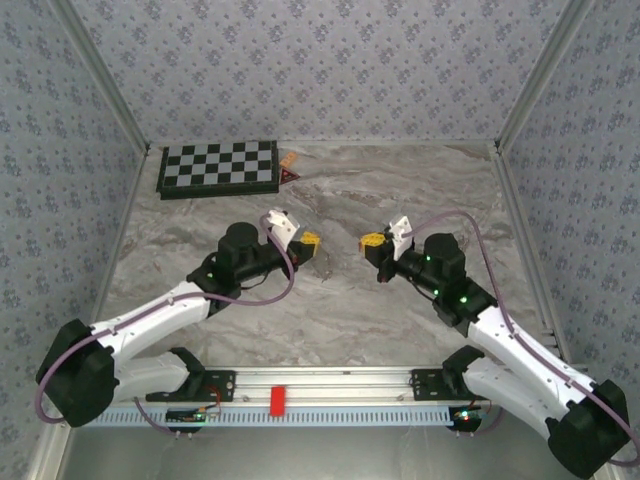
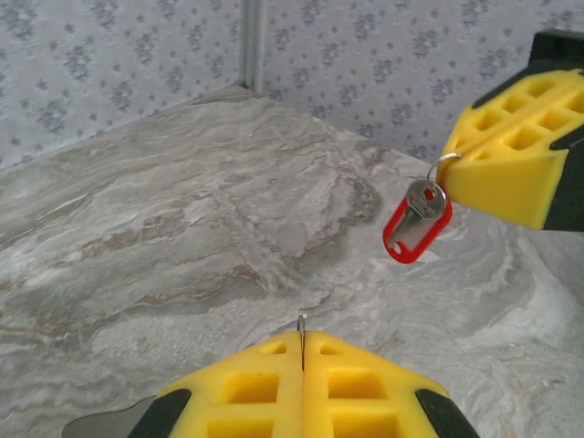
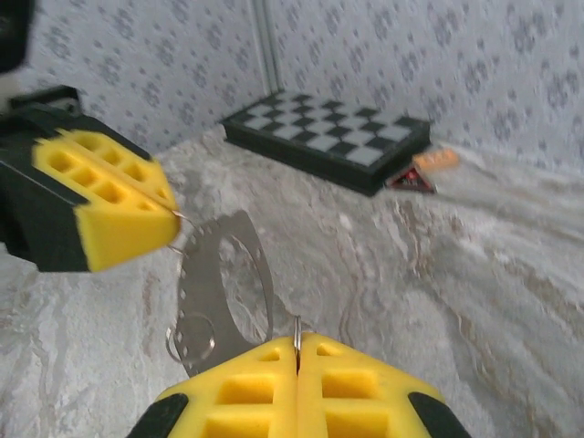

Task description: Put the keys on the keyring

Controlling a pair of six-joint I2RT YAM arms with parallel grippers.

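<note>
Above the middle of the marbled table (image 1: 340, 320), I have both claws raised and facing each other, just apart. The right gripper (image 2: 461, 157) is pinched together on a thin wire loop (image 2: 445, 162), and the key (image 2: 417, 219) dangles from that loop with its red plastic part lowest. The left gripper (image 3: 151, 208) is closed on what I take to be the top edge of the keyring (image 3: 199, 274), which hangs below it. I judge both pieces light, stiff and slick. They are bare metal that can swivel or slip between foam pads, so I'd grip at the very rim and leave the openings free. In each wrist view my own fingers hide the held piece, but for a sliver of metal at the seam and, in the left view, part of the keyring at the lower left. I cannot make out where the keyring opens. In the overhead view the key is too small to tell from the fingertips, but the keyring can be made out below the left ones.
</note>
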